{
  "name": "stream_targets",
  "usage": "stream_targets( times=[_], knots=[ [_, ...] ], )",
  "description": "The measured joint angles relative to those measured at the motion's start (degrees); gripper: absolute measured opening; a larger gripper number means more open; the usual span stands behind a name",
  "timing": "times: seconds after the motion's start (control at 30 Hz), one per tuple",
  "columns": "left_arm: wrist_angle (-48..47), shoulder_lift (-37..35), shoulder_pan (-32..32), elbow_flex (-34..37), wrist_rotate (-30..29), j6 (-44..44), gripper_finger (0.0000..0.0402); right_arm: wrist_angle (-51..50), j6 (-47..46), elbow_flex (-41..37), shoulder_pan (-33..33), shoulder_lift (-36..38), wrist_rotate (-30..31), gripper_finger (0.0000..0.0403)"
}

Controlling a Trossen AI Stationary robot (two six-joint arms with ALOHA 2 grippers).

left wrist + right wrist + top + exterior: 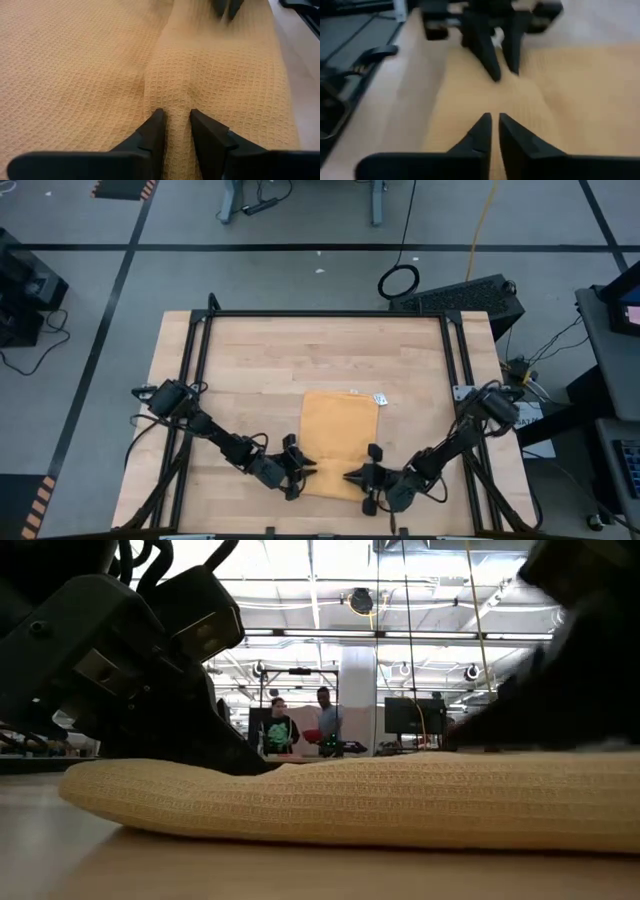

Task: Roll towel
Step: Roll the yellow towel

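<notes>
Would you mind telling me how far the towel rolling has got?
Early. The towel lies mostly flat, its near edge raised into a low fold. Both pincers, left and right, are near that edge, the left pinching a ridge of cloth. Nearly all the rolling remains.

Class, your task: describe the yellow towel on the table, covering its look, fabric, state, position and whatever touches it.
The towel is mustard-yellow, waffle-textured cloth lying on the wooden table toward its near edge, between the two arms. A small white tag sits at its far right corner. Its near edge is bunched into a thick roll or fold. The left gripper pinches a raised ridge of cloth there; the right gripper, fingers nearly together, moves above the towel, facing it.
</notes>
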State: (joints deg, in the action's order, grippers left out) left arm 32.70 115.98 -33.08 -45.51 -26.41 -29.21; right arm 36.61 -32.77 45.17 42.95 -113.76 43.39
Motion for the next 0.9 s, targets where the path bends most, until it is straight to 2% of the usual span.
stream_targets(
  times=[0.23,0.37,0.47,0.63,0.77,0.9],
  knots=[
    [-0.8,0.1,-0.1,0.1,0.4,0.0,0.0096,-22.1,15.4,0.1,5.5,17.1,-0.5,0.0111],
    [-0.8,0.1,-0.1,0.1,0.5,0.0,0.0096,-35.4,16.7,0.3,10.8,22.7,-1.5,0.0179],
    [-0.8,0.2,-0.1,0.1,0.6,0.0,0.0096,-41.0,13.9,0.2,13.9,22.4,-1.8,0.0226],
    [-0.5,0.2,0.0,0.2,1.0,0.0,0.0096,-43.0,14.8,0.2,16.1,17.9,-0.6,0.0287],
    [-0.2,0.2,0.0,0.2,1.4,-0.3,0.0096,-39.6,21.6,0.2,15.9,13.5,0.4,0.0309],
    [0.1,0.2,0.0,0.2,1.9,-0.4,0.0096,-35.1,30.4,0.5,15.8,10.0,3.9,0.0313]
  ],
)
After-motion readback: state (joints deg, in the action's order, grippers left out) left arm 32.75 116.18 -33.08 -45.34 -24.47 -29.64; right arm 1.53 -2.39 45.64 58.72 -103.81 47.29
